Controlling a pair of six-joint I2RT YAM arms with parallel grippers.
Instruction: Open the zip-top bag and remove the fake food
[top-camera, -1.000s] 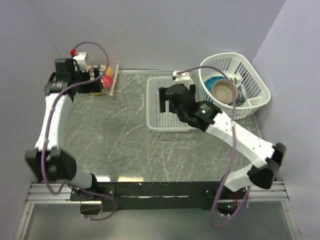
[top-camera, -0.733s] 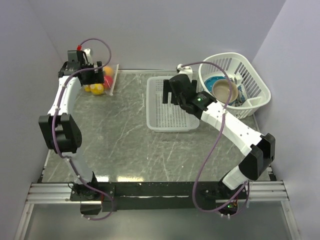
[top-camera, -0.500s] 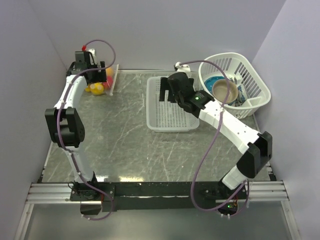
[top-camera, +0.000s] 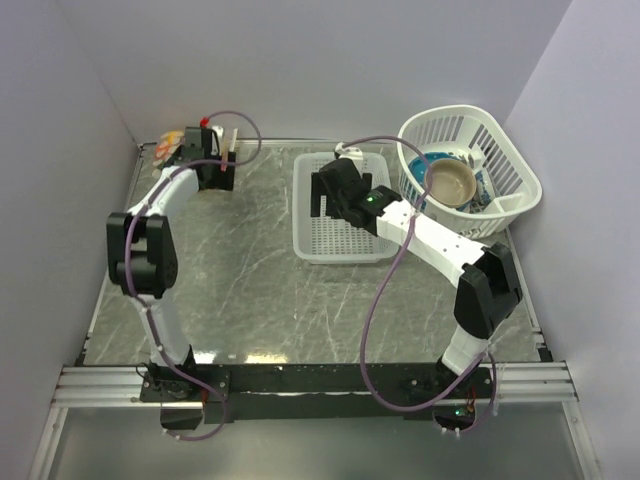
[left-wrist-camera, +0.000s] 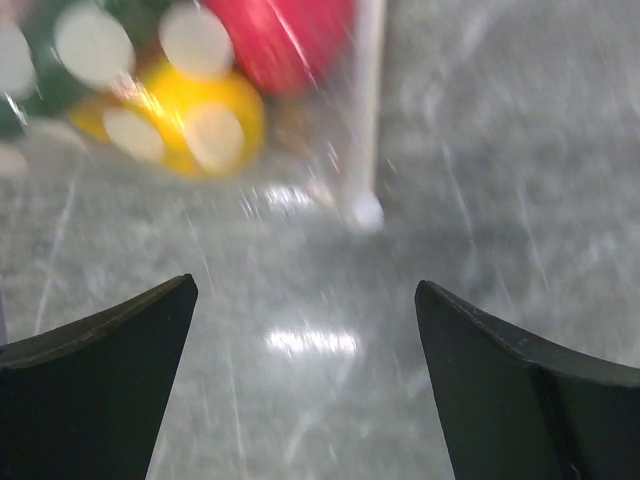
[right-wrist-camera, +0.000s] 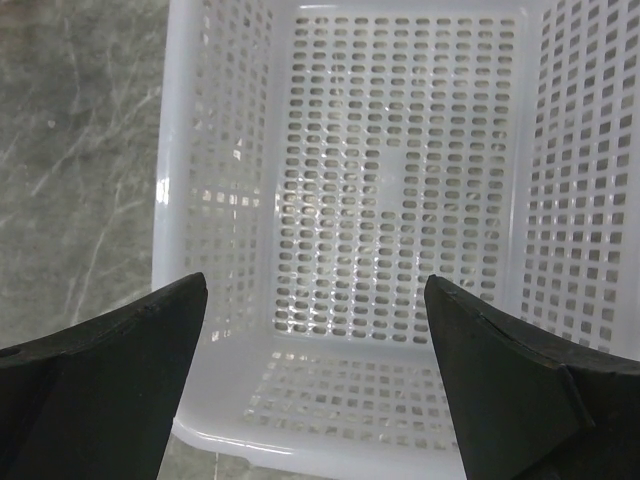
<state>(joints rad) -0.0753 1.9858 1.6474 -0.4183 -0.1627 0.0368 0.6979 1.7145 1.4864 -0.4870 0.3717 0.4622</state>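
The zip-top bag (left-wrist-camera: 150, 110) is clear with white dots and lies on the table near the back left corner (top-camera: 170, 148). Through it show fake food pieces: a yellow one (left-wrist-camera: 190, 120), a red one (left-wrist-camera: 285, 40) and a green one (left-wrist-camera: 40, 60). Its white zip strip (left-wrist-camera: 370, 100) runs along the edge on the right of the left wrist view. My left gripper (left-wrist-camera: 305, 300) is open and empty, above bare table just short of the bag; from above it (top-camera: 218, 172) is just right of the bag. My right gripper (right-wrist-camera: 315, 290) is open and empty above the flat white lattice basket (top-camera: 345, 235).
A round white lattice basket (top-camera: 505, 165) at the back right holds a bowl (top-camera: 448, 180) and dishes. The flat lattice basket (right-wrist-camera: 400, 200) has nothing in it. Purple walls close the left, back and right sides.
My left arm has swung right along the back edge and now hovers beside the bag. My right gripper has shifted slightly left over the flat basket. Both stayed open.
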